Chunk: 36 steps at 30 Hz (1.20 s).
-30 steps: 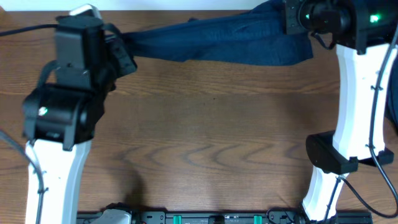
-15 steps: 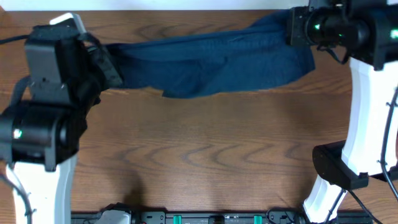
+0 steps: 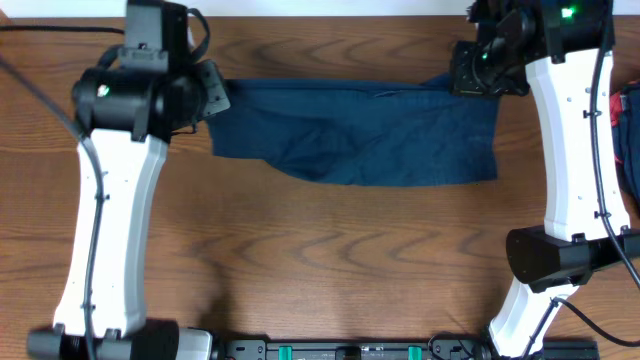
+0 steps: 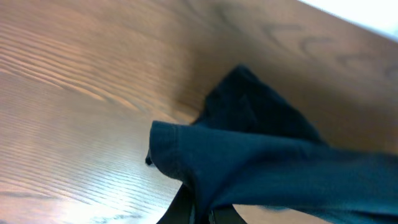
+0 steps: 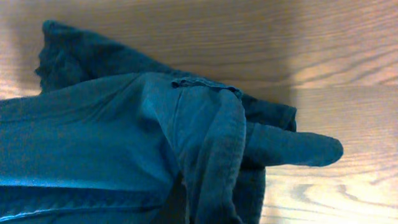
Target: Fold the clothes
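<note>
The clothes (image 3: 360,135), a dark navy garment, hang stretched in a wide band between my two grippers over the far part of the table. My left gripper (image 3: 212,98) is shut on the garment's left end, and in the left wrist view the cloth (image 4: 261,162) bunches down between the dark fingers (image 4: 180,211). My right gripper (image 3: 470,75) is shut on the right end. In the right wrist view a thick seamed edge (image 5: 211,143) runs down into the jaws, which the fabric hides.
The wooden table (image 3: 330,250) lies under the garment. A red and white object (image 3: 628,120) sits at the right edge. Black equipment (image 3: 330,350) lines the near edge. Both white arms stand tall at the left and right sides.
Both arms have shifted, carrying the garment toward the near side. The cloth now hangs lower, its lower edge reaching further down the table.
</note>
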Tool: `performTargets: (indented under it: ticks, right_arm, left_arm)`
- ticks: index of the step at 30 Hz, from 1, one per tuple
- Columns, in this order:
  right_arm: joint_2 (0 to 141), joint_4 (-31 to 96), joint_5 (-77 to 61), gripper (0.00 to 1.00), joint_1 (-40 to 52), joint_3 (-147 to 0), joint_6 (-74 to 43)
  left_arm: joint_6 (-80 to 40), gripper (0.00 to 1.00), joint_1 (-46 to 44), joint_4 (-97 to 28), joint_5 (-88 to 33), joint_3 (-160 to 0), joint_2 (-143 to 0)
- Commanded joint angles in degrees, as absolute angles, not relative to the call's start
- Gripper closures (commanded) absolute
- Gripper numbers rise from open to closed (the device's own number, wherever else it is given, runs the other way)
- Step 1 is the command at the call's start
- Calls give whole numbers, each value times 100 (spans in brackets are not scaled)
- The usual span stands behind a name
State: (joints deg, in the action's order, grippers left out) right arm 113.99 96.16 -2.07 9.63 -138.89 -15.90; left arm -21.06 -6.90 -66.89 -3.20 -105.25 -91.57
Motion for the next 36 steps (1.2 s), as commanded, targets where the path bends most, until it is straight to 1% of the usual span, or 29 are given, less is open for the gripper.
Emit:
performTargets:
  ticks: [1, 3, 6, 9, 13, 19, 26, 31, 36]
  right_arm:
    - [11356, 9548, 148, 99, 801, -13891, -1737]
    - [11354, 9408, 148, 99, 786, -13891, -1688]
    - [11354, 9048, 115, 99, 788, -13891, -1175]
    - [11354, 8357, 102, 99, 792, -13891, -602]
    - [11351, 7354, 73, 99, 794, -13913, -416]
    - [11347, 6632, -198, 99, 871, -14171, -408]
    - [11279, 6729, -102, 99, 919, -15089, 10]
    - [10954, 7279, 220, 99, 943, -15799, 19]
    - [10381, 7994, 213, 99, 1000, -15974, 32]
  left_arm:
    - [-1953, 94, -620, -6700, -716, -10610, -9435]
    - [-1951, 94, -622, -6602, -709, -10610, -9515]
    - [-1946, 94, -611, -6195, -707, -10617, -9448]
    - [-1929, 94, -523, -5706, -687, -10674, -9225]
    - [-1931, 94, -353, -5400, -685, -10847, -8927]
    - [-1907, 94, -156, -5306, -480, -11367, -8475]
    - [-1756, 94, -156, -5321, -233, -11824, -7819]
    - [-1671, 94, -156, -5422, -233, -11828, -7332]
    - [-1629, 94, -158, -5564, -233, -11828, -6888]
